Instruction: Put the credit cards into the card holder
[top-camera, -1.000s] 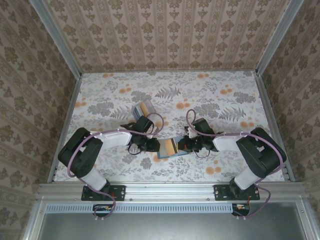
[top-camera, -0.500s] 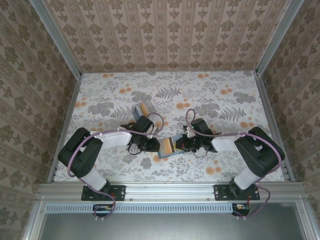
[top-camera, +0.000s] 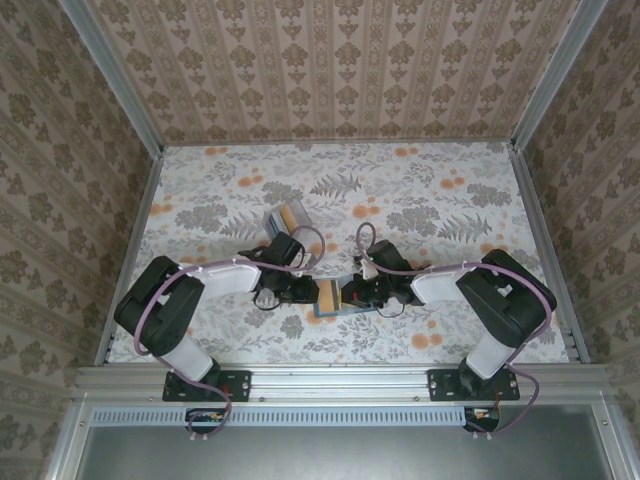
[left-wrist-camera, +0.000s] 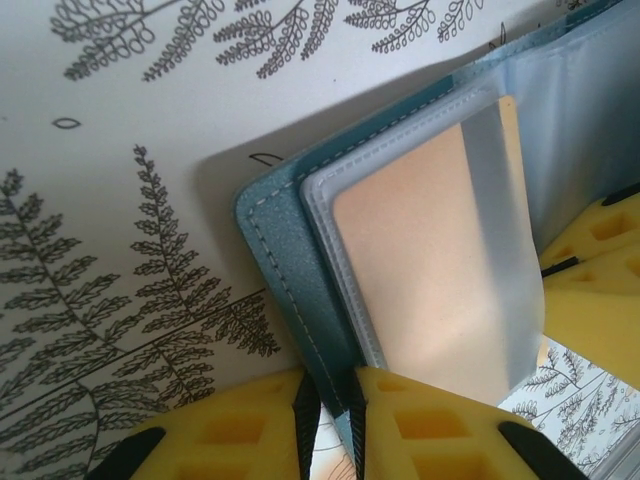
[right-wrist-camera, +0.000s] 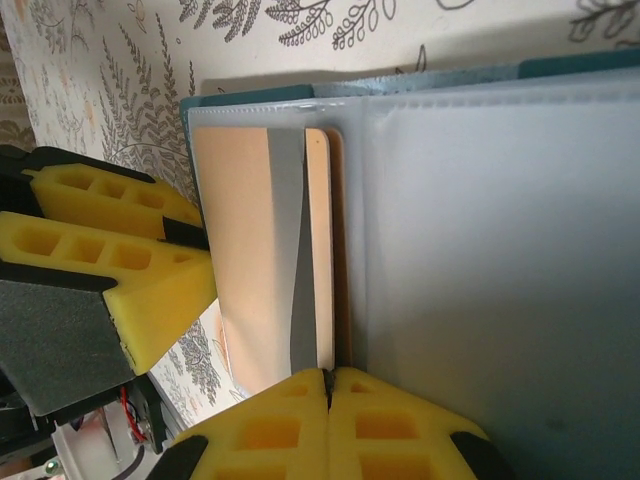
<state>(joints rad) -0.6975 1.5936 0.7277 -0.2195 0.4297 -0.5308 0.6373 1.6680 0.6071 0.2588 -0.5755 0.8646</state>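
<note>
A yellow-orange credit card (right-wrist-camera: 235, 250) lies partly inside a clear sleeve of an open dark teal wallet (left-wrist-camera: 280, 260) near the table's front middle (top-camera: 330, 312). My right gripper (right-wrist-camera: 327, 375) is shut on the card's near edge, over the wallet's right half. From the left, my left gripper (left-wrist-camera: 330, 400) is shut on the wallet's teal cover edge (top-camera: 308, 292). The card (left-wrist-camera: 420, 270) shows through the sleeve. Farther back stands the greyish clear card holder (top-camera: 288, 217), apart from both grippers, with something orange in it.
The floral table (top-camera: 420, 200) has raised metal rails at its left and right edges and patterned walls around it. Both arms reach inward, their wrists close together over the front middle. My right fingers (left-wrist-camera: 600, 300) sit close to the left gripper.
My right gripper has moved left toward the wallet, staying shut. The left gripper and the wallet have barely moved.
</note>
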